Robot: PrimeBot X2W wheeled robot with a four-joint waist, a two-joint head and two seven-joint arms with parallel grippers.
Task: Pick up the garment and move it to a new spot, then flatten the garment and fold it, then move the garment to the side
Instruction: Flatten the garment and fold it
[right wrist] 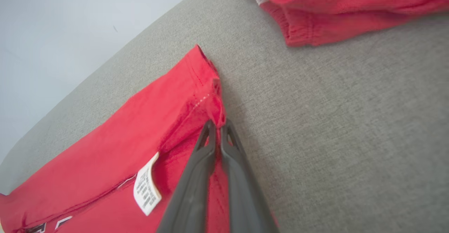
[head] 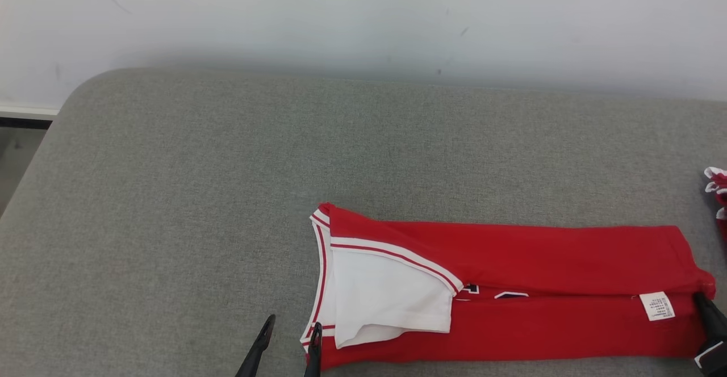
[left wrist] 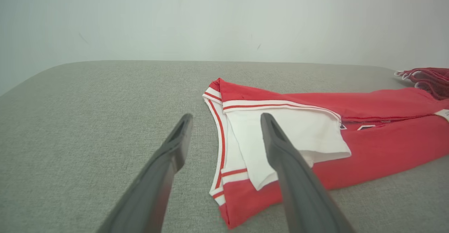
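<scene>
The red jersey [head: 511, 286] lies on the grey fabric-covered surface [head: 170, 195], already folded lengthwise into a long strip, so the folding step looks to be in hand. The right end effector [right wrist: 218, 123] is clamped together on the hem corner near the care label [head: 657, 306]. The left end effector [left wrist: 226, 117] hangs spread apart over the white-trimmed shoulder end. Next, it can likely stay open while the hem end is carried across.

Garment [head: 568, 263] chest print mostly under fold; label [head: 657, 306] text too small; second garment [head: 720, 196] cut by edge.
</scene>
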